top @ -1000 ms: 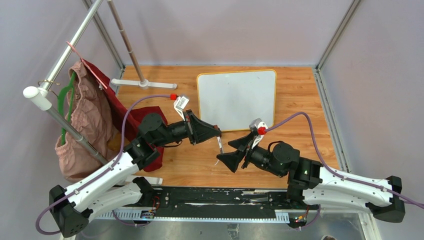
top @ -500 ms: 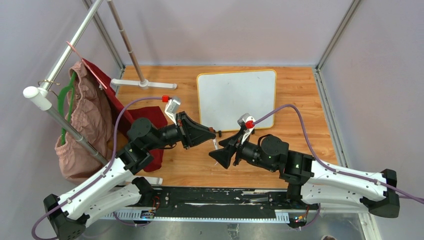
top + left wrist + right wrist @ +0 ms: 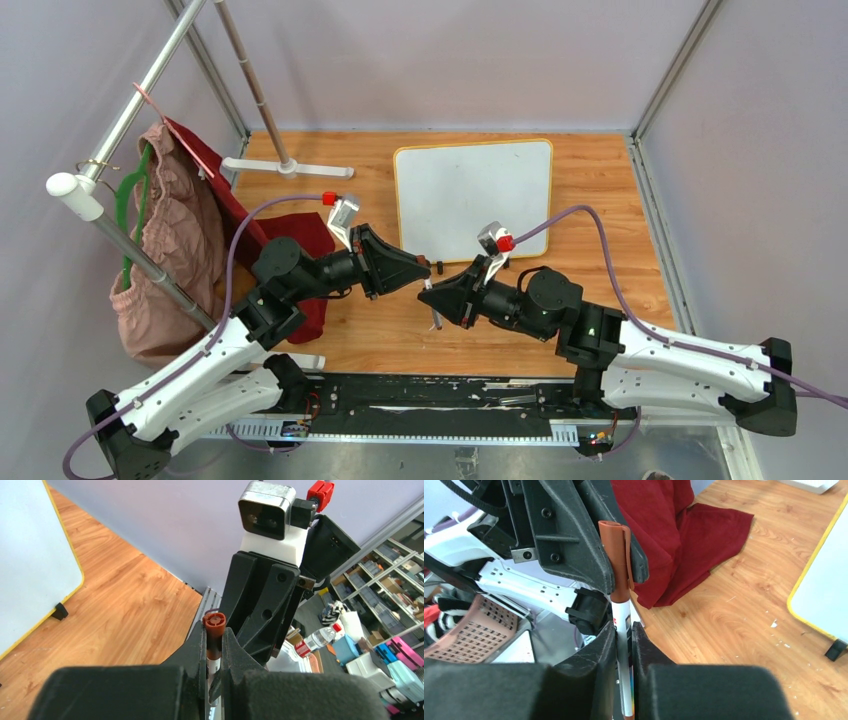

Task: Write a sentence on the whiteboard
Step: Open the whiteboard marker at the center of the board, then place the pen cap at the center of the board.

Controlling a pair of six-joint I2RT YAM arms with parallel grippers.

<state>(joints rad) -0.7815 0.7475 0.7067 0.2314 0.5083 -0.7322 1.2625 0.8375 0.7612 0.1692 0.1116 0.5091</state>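
Top view, whiteboard [image 3: 473, 198]: lies flat on the far half of the wooden table [image 3: 600, 200], face plain white.
Top view, left gripper [image 3: 426, 272]: just off the board's near edge, tip to tip with the right gripper [image 3: 440, 297].
Top view, marker [image 3: 435, 317]: its white body pokes out below where the two grippers meet.
Left wrist view, left gripper [image 3: 214, 642]: fingers pressed onto the marker's red-brown cap [image 3: 214, 620]; the whiteboard [image 3: 30, 550] is at the left, with one black clip foot [image 3: 60, 611] on the wood.
Right wrist view, right gripper [image 3: 623, 630]: pinching the marker's white body; the cap [image 3: 615, 550] sits between the left gripper's fingers.
Right wrist view, red cloth [image 3: 684, 535]: lies on the table behind the marker; the whiteboard's [image 3: 831, 585] yellow rim is at the right edge.
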